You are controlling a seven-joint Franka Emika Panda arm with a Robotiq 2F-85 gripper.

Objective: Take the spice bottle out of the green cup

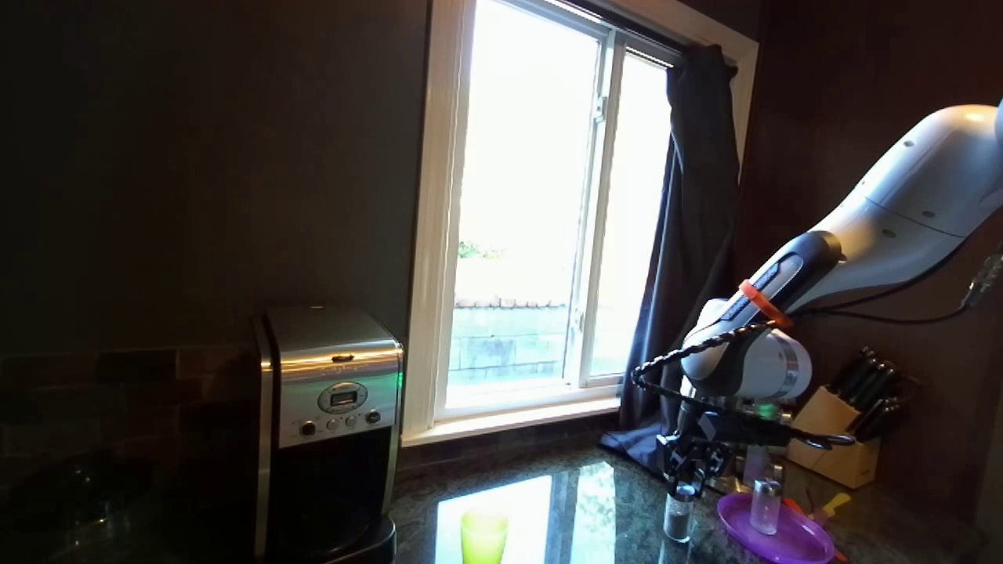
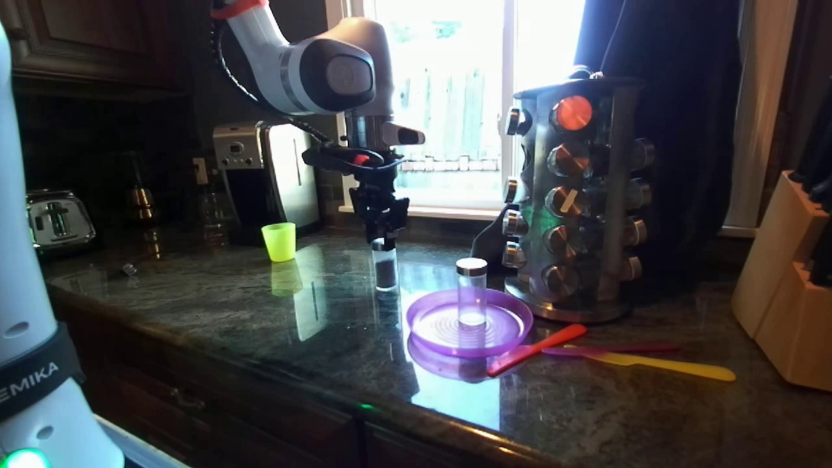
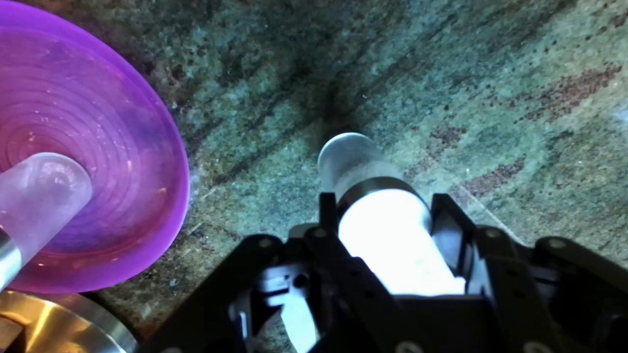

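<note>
A clear spice bottle with a metal cap and dark contents is upright beneath my gripper in both exterior views (image 1: 678, 517) (image 2: 385, 268), outside any cup. Its base is at or just above the counter; I cannot tell which. In the wrist view the bottle (image 3: 349, 156) has its bright cap between the two fingertips, both against its sides. My gripper (image 3: 385, 211) looks shut on the cap; it also shows in both exterior views (image 1: 689, 478) (image 2: 383, 235). The yellow-green cup (image 2: 279, 242) stands apart near the coffee maker, also visible in an exterior view (image 1: 483, 539).
A purple plate (image 2: 416, 326) holds another clear bottle (image 2: 472, 296), close beside the gripped one. A tall spice rack (image 2: 539, 195) stands behind the plate. Red (image 2: 543, 349) and yellow (image 2: 682, 367) knives lie nearby. A knife block (image 2: 780, 292) and coffee maker (image 1: 337, 415) stand farther off.
</note>
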